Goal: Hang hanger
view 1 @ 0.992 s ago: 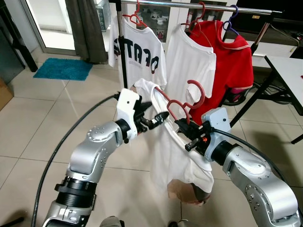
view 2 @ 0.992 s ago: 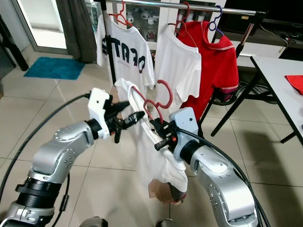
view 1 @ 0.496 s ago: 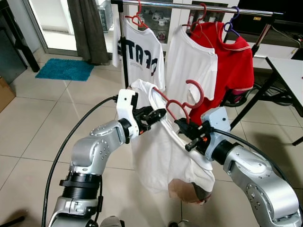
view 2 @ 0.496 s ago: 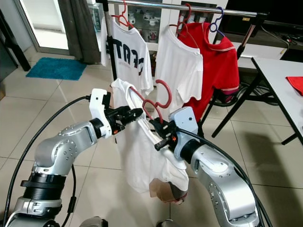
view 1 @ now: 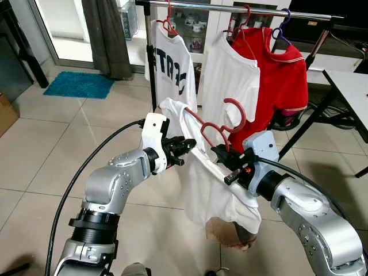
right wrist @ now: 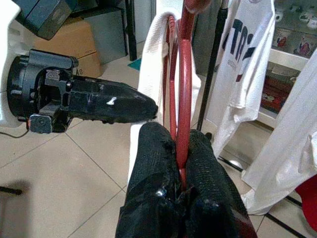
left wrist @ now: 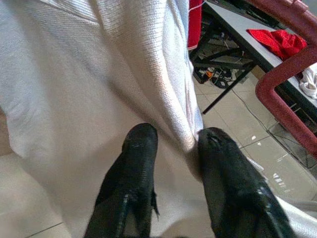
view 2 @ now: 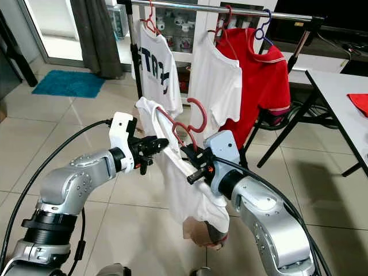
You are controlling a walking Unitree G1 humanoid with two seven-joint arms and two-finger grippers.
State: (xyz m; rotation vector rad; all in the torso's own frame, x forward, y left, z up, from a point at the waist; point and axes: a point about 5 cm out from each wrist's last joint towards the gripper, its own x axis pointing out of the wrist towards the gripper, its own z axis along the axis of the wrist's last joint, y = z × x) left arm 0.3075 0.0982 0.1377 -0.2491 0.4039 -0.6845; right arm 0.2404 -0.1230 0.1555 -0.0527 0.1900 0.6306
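Observation:
A red hanger (view 1: 223,123) carries a white shirt (view 1: 207,190) in front of me, below the metal clothes rail (view 1: 230,7). My right gripper (view 1: 221,156) is shut on the hanger's lower bar, and its wrist view shows that red bar (right wrist: 182,99) pinched between the fingers (right wrist: 153,148). My left gripper (view 1: 185,144) is at the shirt's left shoulder, just left of the hanger. Its wrist view shows a fold of the white cloth (left wrist: 163,74) loose between its two open fingers (left wrist: 141,144). The hanger's hook points up and hangs free, well below the rail.
On the rail hang a printed white shirt (view 1: 171,63), a plain white shirt (view 1: 230,75) and a red shirt (view 1: 284,75). A white table (view 1: 351,80) stands at the right. A blue mat (view 1: 77,84) lies on the tiled floor far left.
My left gripper has shifted slightly along the shirt's shoulder and the held shirt's hem has swung in narrower. The printed shirt on the rail has turned more edge-on. The right gripper stays put.

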